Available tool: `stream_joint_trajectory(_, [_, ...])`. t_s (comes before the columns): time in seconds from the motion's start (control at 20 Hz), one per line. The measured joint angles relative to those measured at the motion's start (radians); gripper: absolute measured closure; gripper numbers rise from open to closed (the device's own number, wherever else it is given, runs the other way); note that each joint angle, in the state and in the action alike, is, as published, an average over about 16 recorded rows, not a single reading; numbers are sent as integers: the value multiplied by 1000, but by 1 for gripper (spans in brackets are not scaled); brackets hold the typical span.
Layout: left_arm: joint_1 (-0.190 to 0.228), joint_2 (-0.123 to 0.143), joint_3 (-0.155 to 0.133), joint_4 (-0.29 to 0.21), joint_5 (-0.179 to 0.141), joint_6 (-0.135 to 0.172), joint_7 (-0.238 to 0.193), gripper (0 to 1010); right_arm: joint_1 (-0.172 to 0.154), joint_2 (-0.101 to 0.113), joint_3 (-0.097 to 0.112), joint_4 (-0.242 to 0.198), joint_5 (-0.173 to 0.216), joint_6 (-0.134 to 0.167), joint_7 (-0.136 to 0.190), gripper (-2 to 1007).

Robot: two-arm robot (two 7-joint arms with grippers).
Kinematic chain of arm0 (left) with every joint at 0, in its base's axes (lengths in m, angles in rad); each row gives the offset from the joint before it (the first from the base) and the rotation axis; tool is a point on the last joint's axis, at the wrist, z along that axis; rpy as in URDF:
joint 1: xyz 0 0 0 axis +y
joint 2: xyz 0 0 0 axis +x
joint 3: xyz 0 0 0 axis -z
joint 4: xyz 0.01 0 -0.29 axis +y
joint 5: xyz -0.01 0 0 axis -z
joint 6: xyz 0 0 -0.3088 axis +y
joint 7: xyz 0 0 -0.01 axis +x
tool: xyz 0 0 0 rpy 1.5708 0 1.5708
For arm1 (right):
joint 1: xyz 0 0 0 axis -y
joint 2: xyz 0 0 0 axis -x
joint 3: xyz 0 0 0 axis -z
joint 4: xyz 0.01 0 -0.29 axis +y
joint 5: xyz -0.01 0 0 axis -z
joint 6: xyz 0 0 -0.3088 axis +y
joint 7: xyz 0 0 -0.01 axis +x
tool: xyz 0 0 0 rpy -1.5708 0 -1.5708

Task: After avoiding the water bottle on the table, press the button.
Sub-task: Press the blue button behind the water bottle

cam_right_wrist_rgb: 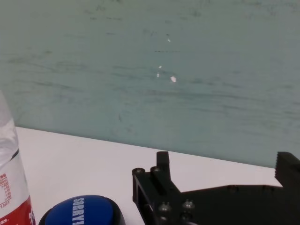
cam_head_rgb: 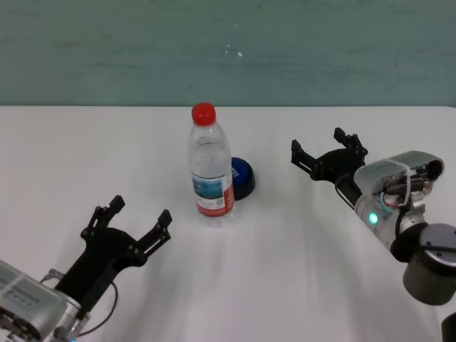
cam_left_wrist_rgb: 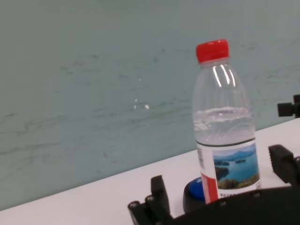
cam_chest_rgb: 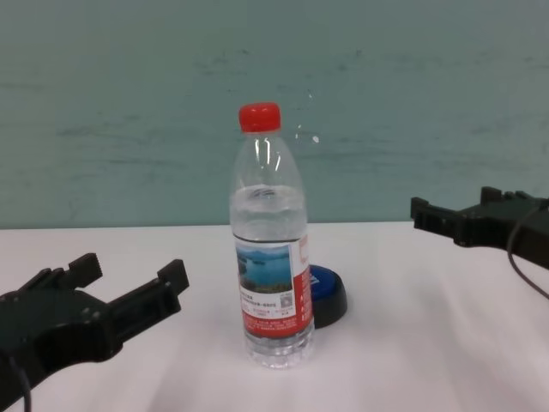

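Note:
The water bottle (cam_head_rgb: 211, 171), clear with a red cap and a red-and-white lake label, stands upright mid-table. The blue-topped button (cam_head_rgb: 243, 177) sits on its black base just behind and right of the bottle, partly hidden by it. My right gripper (cam_head_rgb: 318, 141) is open and empty, above the table to the right of the button and apart from it. The right wrist view shows the button (cam_right_wrist_rgb: 82, 213) close by, with the bottle's edge (cam_right_wrist_rgb: 9, 178) beside it. My left gripper (cam_head_rgb: 141, 210) is open and empty, near-left of the bottle. The bottle also shows in the left wrist view (cam_left_wrist_rgb: 225, 126).
The white table (cam_head_rgb: 71, 157) runs back to a teal wall. In the chest view, the bottle (cam_chest_rgb: 268, 257) stands in front of the button (cam_chest_rgb: 327, 295), between the left gripper (cam_chest_rgb: 130, 268) and the right gripper (cam_chest_rgb: 453, 206).

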Motion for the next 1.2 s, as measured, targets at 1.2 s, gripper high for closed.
stream_joint_trajectory(1.2, [0, 0, 0, 0, 0, 0, 0, 0, 213, -4, -77, 259, 39, -54, 90, 1])
